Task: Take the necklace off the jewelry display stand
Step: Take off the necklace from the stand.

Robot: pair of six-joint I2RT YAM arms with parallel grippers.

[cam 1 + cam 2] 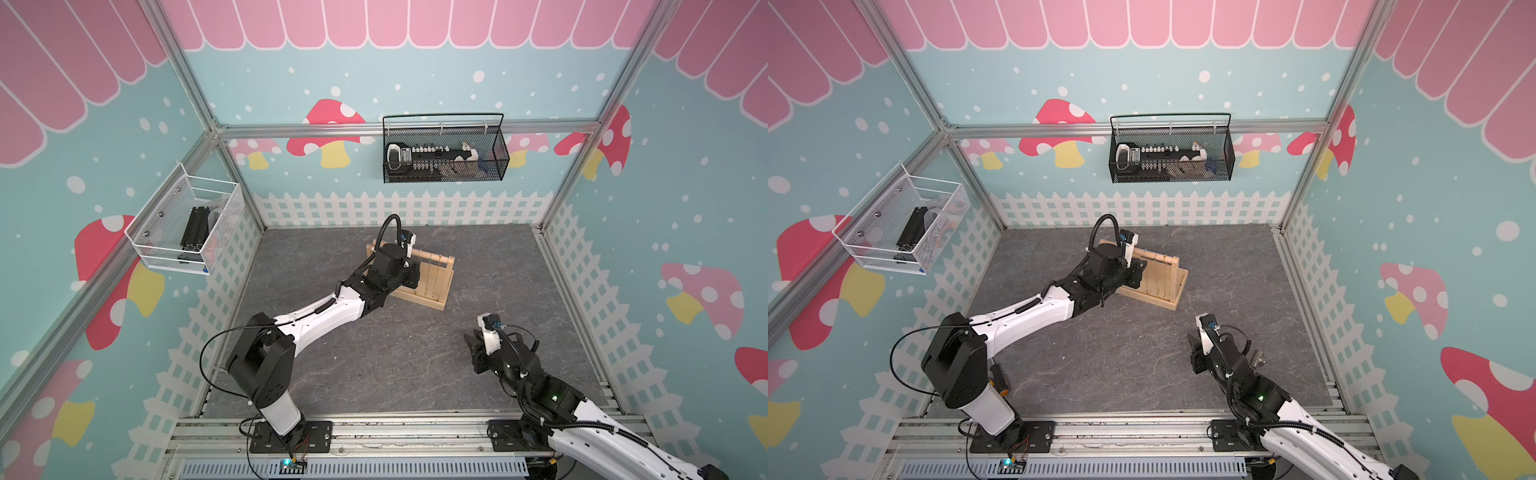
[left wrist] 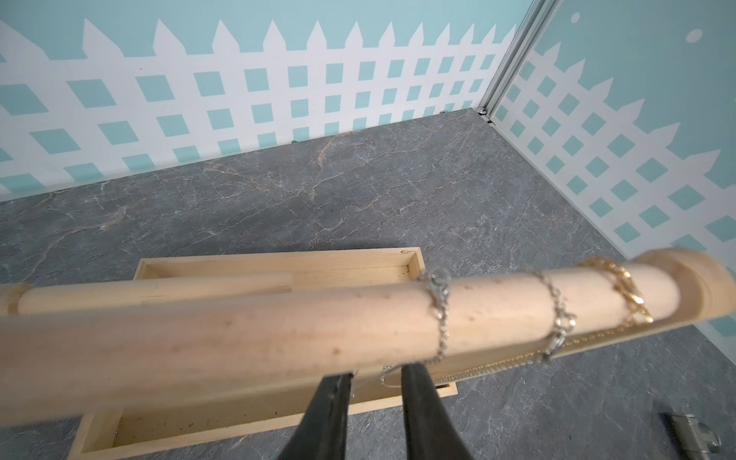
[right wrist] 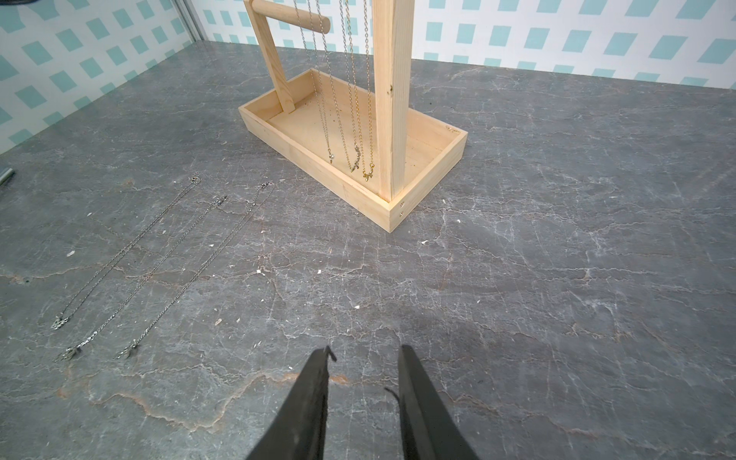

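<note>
Left end effector (image 2: 376,374) straddled a necklace (image 2: 440,318) beneath the dowel bar (image 2: 239,330) to free it, grip hidden; right end effector (image 3: 364,352) stood open, empty.

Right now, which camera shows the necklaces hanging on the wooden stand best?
The right wrist view: the necklaces hang on the jewelry display stand, pendants clear. The left wrist view shows only their loops over the dowel bar; in both top views they are faint lines.
</note>
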